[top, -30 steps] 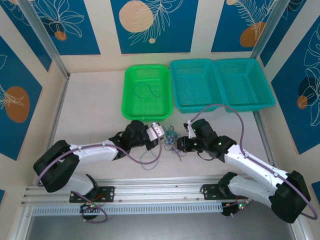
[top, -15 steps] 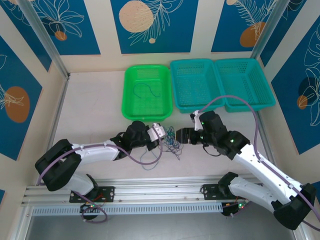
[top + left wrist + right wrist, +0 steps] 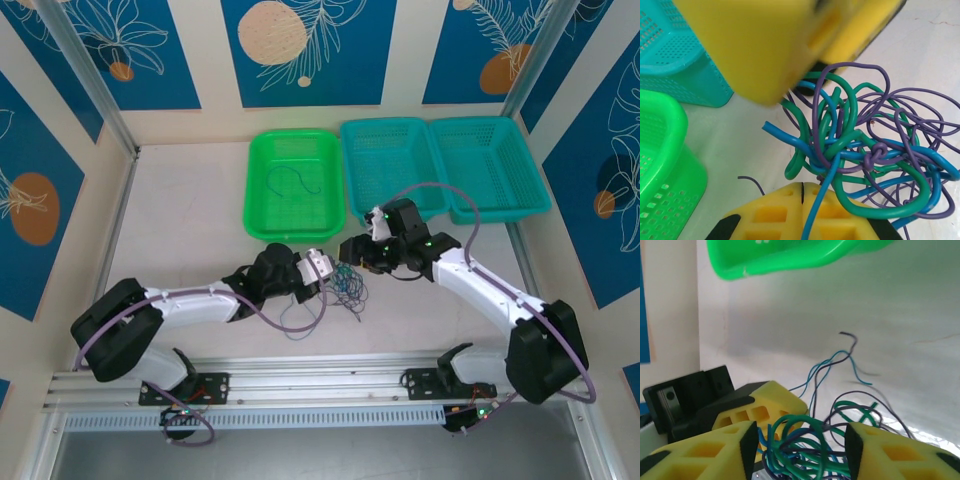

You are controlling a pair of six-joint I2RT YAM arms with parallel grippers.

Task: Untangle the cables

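Note:
The cables (image 3: 346, 284) are a small clump of thin blue, green and purple wires on the table between the two grippers. My left gripper (image 3: 322, 268) is shut, its yellow fingertips (image 3: 790, 212) pressed together on strands at the clump's (image 3: 860, 150) near edge. A blue strand trails over one finger. My right gripper (image 3: 350, 252) hangs over the clump from the right side. Its jaws (image 3: 801, 450) are open, with the tangle (image 3: 805, 445) between the two yellow pads (image 3: 747, 445). Loose blue and dark ends (image 3: 840, 357) trail away over the table.
A green tray (image 3: 256, 190) behind the clump holds one blue wire (image 3: 292, 180). Two teal baskets (image 3: 395, 124) (image 3: 490, 122) stand to its right. The left arm's thick purple cable (image 3: 300, 322) loops above the table near the clump. The tray's rim (image 3: 790, 257) is close ahead of the right gripper.
My right gripper has swung from the clump's right side up and to the left, over the clump, and its jaws now stand apart. The left gripper has stayed shut in place.

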